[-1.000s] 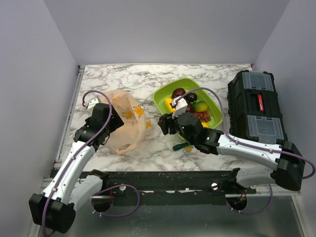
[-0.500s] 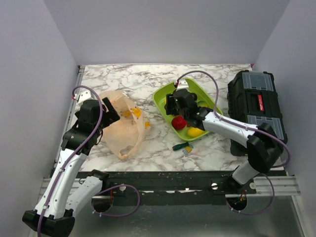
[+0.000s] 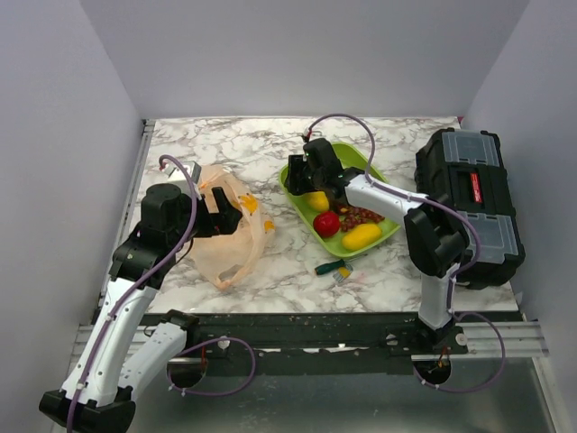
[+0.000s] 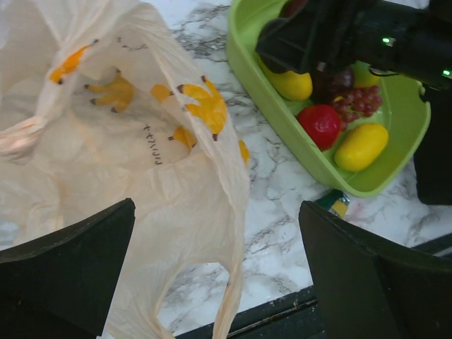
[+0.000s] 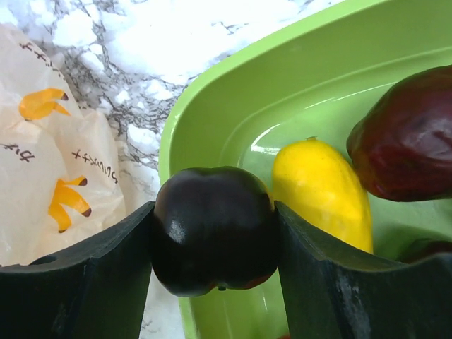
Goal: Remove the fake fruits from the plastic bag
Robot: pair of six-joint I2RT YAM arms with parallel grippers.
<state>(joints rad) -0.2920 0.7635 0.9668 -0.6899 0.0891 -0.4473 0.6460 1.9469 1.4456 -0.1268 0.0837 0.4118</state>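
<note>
— Over the rim of the green tray (image 5: 212, 106), what does the right wrist camera give you?

— A dark plum (image 5: 214, 229) clamped between the two fingers of the right hand (image 5: 212, 226), with a yellow fruit (image 5: 321, 191) and a dark red one (image 5: 406, 134) lying in the tray behind it. From above, that hand covers the plum; only the arm reaching to the tray's far left corner shows.

— And the other side?

— Its wrist view shows the left hand (image 4: 217, 233) spread wide, gripping nothing, above the plastic bag (image 4: 141, 162).

— How does the bag lie?

— Crumpled on the counter (image 3: 225, 144), left of the tray and apart from it. Seen from above, its long axis runs far to near, and the handle loop is at the near end, pointing toward the arms' bases. Whether any fruit is inside I cannot tell; orange print marks show on it.

— Other fruit in the tray?

— A red apple (image 4: 319, 125) and, just beside it, a long yellow fruit (image 4: 361, 146) lying slantwise, its axis near-left to far-right in the top view.
</note>
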